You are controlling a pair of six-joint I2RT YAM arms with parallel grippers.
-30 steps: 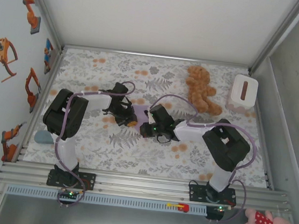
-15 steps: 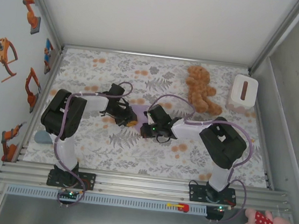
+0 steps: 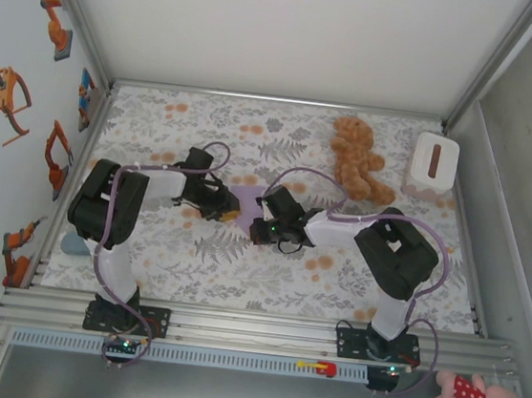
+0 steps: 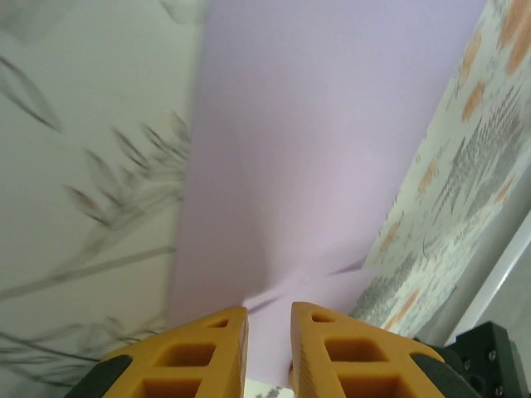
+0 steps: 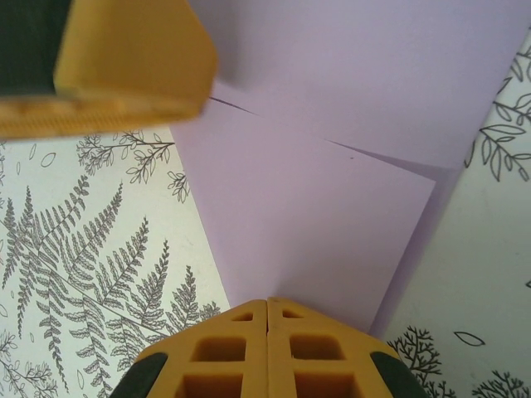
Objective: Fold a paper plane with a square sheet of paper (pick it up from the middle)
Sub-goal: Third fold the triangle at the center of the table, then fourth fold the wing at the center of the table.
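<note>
The left claw (image 4: 268,319) has backed leftward, parted a crack, empty; the right claw (image 5: 267,311) is fully closed. Ahead, the square sheet of paper (image 5: 315,207) looks light and limp, so pinch its middle.

No readable text, label, brand or number stands on any surface in these views.

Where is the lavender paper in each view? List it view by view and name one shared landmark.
Top external: the paper lies mid-table.
Left wrist: it spans the centre and top of the picture.
Right wrist: its folded layers cover the centre and upper right.
Shared landmark: the fern-print table cover around it.
</note>
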